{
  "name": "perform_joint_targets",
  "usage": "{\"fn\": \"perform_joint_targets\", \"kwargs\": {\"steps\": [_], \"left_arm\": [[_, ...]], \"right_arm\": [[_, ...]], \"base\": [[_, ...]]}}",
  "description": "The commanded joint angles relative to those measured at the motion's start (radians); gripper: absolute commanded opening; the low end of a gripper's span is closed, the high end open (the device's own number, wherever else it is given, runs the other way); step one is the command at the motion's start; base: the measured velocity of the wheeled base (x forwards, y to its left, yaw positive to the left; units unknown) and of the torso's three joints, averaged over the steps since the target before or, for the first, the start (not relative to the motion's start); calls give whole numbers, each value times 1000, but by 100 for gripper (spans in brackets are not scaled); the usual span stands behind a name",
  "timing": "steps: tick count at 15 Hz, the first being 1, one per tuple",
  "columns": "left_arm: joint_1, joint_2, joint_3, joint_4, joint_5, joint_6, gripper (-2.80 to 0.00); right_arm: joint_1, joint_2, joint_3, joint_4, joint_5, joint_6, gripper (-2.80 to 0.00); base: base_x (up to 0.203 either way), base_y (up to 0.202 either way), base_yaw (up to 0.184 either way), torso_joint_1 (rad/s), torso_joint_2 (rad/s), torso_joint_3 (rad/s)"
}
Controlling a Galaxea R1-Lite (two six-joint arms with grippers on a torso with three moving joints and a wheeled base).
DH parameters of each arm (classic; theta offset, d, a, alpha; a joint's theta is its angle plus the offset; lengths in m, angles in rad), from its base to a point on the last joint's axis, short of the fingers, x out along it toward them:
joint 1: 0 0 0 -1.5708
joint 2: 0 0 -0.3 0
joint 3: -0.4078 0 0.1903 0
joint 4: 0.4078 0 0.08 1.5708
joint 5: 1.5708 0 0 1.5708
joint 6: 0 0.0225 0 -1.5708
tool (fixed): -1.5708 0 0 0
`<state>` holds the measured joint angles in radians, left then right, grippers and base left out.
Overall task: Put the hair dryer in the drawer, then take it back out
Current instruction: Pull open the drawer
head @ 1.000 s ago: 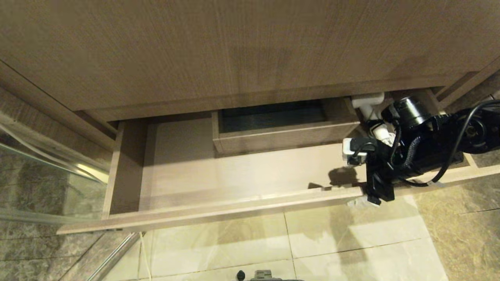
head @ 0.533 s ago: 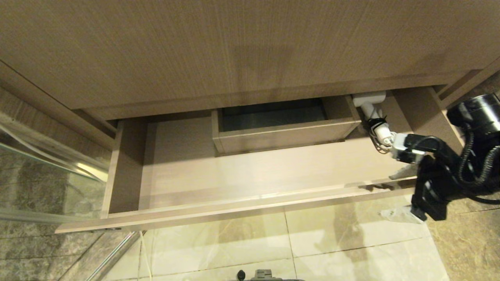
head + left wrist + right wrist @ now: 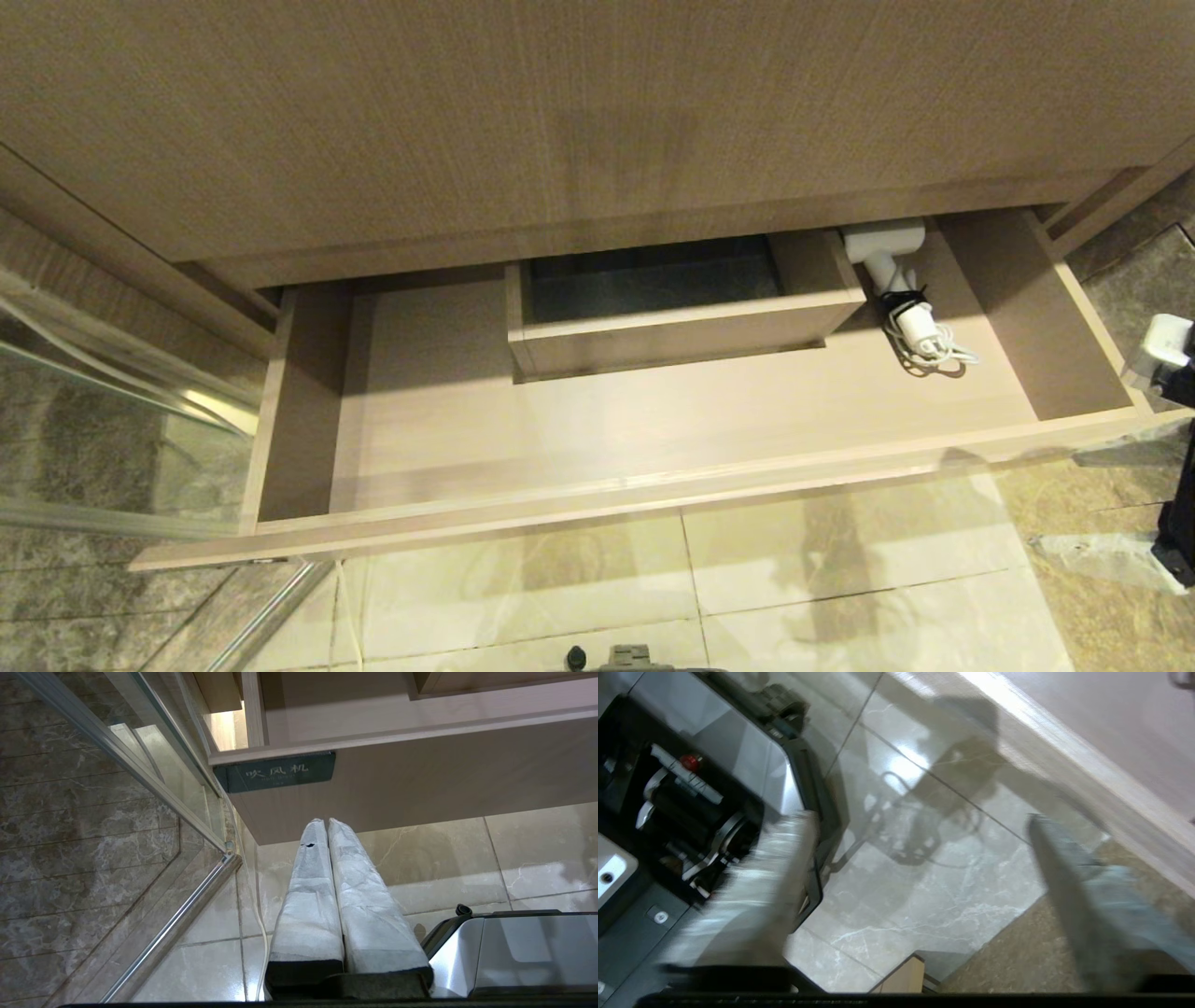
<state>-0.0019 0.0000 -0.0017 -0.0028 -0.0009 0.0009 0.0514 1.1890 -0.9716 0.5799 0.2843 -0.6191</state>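
- Left gripper (image 3: 327,826): parked low at the left, over the floor tiles (image 3: 514,858) beside a glass panel (image 3: 117,742). Its padded fingers are pressed together with nothing between them. Idle.
- A dark label (image 3: 275,771) sits on the drawer's front near its left end, seen from the left wrist.
- Drawer (image 3: 653,490): pulled out wide under the tall wood panel (image 3: 560,121). Its left and middle floor carry nothing; the boxed cut-out (image 3: 672,322) stands at mid-back.
- Dryer (image 3: 896,271): lies on the drawer floor in the right back bay, just right of the cut-out. Barrel is at the back and partly under the panel, handle points forward, and the coiled cord with its black tie is at the near end. Nothing touches it.
- Right gripper (image 3: 920,858): a second ago the arm was over the drawer's right end by the dryer; half a second ago it was backing off right. Now it is outside the drawer, at the right edge of the head view, over the floor. Fingers are spread wide apart and hold nothing.
- Reading: the dryer is released, so the first half looks done. It stays in the drawer; the arm need not reach back in for the handle.
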Motion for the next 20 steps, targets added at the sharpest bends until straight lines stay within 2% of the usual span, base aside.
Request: {"fn": "perform_joint_targets", "kwargs": {"steps": [1,8,10,12,13,16,18,20], "left_arm": [[0,2,0,0,1,1,-280],[0,2,0,0,0,1,-280],[0,2,0,0,1,1,-280],[0,0,0,0,1,-1,-280],[0,2,0,0,1,1,-280],[0,2,0,0,1,-1,-280],[0,1,0,0,1,0,-280],[0,2,0,0,1,1,-280]], "right_arm": [[-56,-43,-3,0,-2,1,-280],[-222,-53,-30,-7,-4,97,-280],[-228,-35,-54,-10,-4,164,-280],[-231,-5,-77,-36,-6,182,-280],[-240,16,-83,-62,-27,194,-280],[-247,100,-107,-156,-194,217,-280],[-246,166,-119,-261,-230,262,-280],[-246,223,-125,-331,-316,274,-280]], "base": [[0,0,0,0,0,0],[0,0,0,0,0,0],[0,0,0,0,0,0],[0,0,0,0,0,0],[0,0,0,0,0,0],[0,0,0,0,0,0],[0,0,0,0,0,0],[0,0,0,0,0,0]]}}
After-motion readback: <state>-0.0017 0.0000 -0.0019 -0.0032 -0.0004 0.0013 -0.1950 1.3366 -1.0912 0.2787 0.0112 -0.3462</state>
